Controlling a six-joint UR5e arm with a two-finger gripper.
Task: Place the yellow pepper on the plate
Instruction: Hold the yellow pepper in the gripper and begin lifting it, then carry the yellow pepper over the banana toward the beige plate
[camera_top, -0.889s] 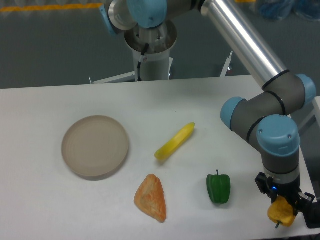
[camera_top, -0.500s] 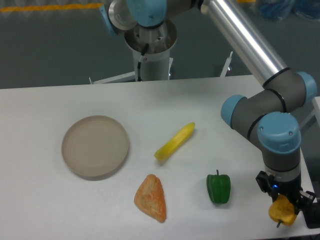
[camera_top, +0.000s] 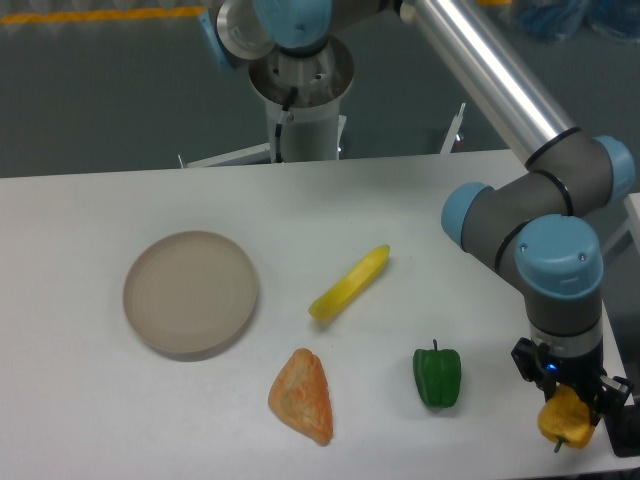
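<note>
The yellow pepper (camera_top: 563, 420), a small orange-yellow blocky piece with a dark stem pointing down, is held in the air above the table's front right corner. My gripper (camera_top: 566, 413) hangs at a tilt over it, its dark fingers on both sides of the pepper. The fingers press on it. The plate (camera_top: 190, 292), round, flat and beige, lies empty at the left of the table, far from the gripper.
A green pepper (camera_top: 437, 376) stands just left of the gripper. A long pale-yellow piece (camera_top: 349, 283) lies mid-table. An orange wedge (camera_top: 303, 396) lies near the front. The table's right edge (camera_top: 618, 390) is close behind the gripper. The robot base (camera_top: 300, 100) stands at the back.
The gripper and the yellow pepper between its fingers have shifted very slightly up. Nothing else has moved.
</note>
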